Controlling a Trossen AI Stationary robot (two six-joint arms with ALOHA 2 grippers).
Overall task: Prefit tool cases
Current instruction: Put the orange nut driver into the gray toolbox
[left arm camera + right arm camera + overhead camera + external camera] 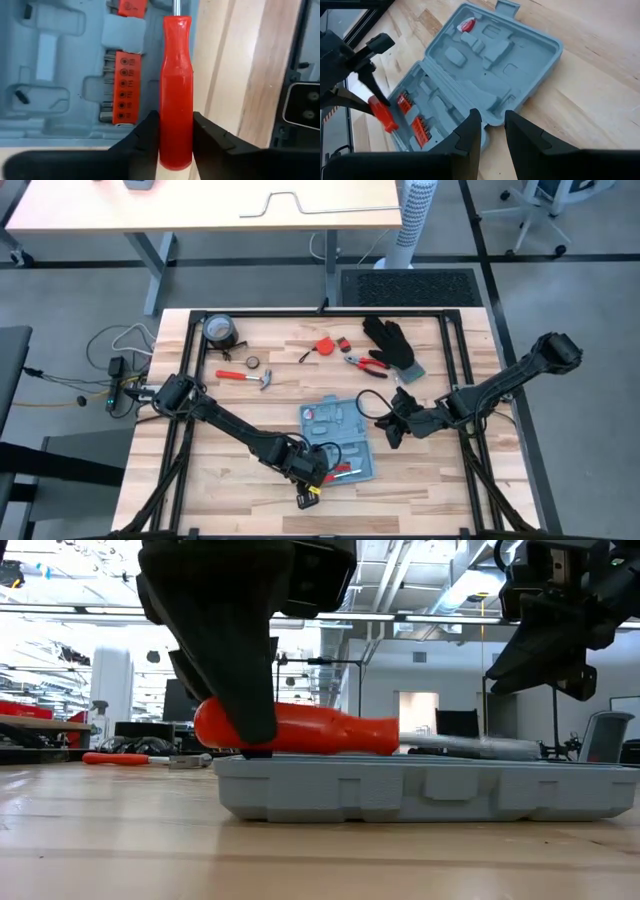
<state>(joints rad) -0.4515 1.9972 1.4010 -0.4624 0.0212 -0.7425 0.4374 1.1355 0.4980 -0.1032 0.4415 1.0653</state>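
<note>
The light-blue tool case (338, 438) lies open and flat on the wooden table, its grey-blue moulded slots up and red bit holders (125, 87) in it. My left gripper (310, 470) is at the case's near edge, shut on a red-handled screwdriver (320, 728). My right gripper (395, 420) hangs open just right of the case and above it, clear of it in the low view (550, 640). My left gripper pinches the screwdriver's red handle near its butt end (176, 145) between its two fingers (145, 140). The fingers come down from above and lie across the handle. The screwdriver is level just over the case's rim (300, 762), shaft pointing over the case; whether it touches the rim cannot be told.
Toward the far edge lie a red-handled hammer (245, 377), a tape roll (220, 330), a red tape measure (325, 347), pliers (365, 363) and a black glove (390, 342). A small yellow-and-black thing (308, 498) is part of my left gripper. Black frame rails border the table.
</note>
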